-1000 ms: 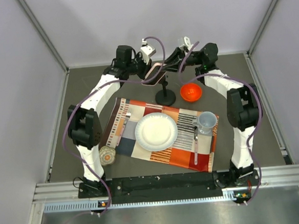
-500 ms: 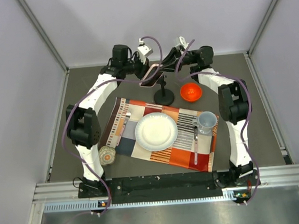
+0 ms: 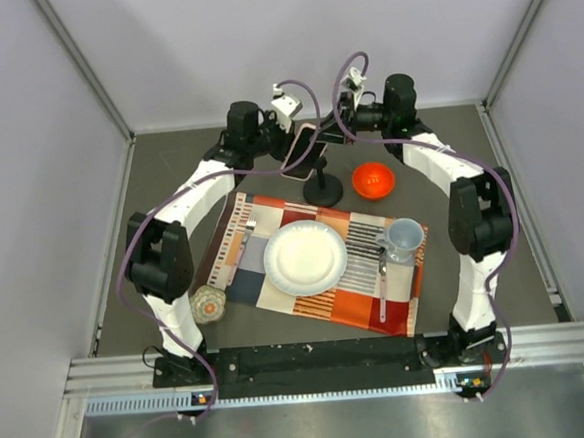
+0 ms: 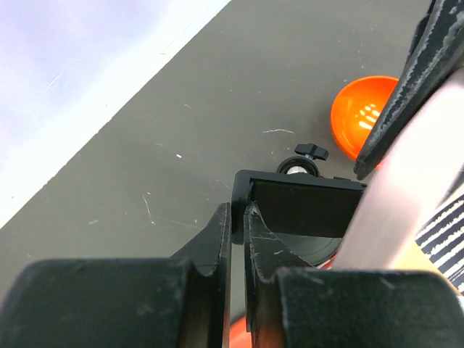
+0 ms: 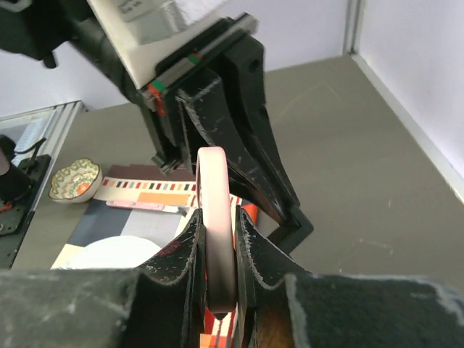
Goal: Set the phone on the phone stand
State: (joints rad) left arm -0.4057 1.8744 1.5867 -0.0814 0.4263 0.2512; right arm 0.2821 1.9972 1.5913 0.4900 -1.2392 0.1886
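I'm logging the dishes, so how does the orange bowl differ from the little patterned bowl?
The orange bowl is plain orange; the patterned bowl has a pale, decorated inside. The orange bowl looks wider than the patterned bowl. The orange bowl sits far back, right of the phone stand; the patterned bowl sits near, beside the placemat. Both are round and stand on the table, not the placemat.

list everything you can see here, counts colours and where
phone: 1, pale pink edge, held above the stand
phone stand: 1, black, far of the placemat
bowl: 1, orange, right of the stand
placemat: 1, patterned, table centre
plate: 1, white, on placemat
mug: 1, pale, placemat's right
cutlery: several, either side of plate
small bowl: 1, patterned, left of placemat
table: dark grey
left fingers: black, closed on phone stand
right fingers: black, gripping phone
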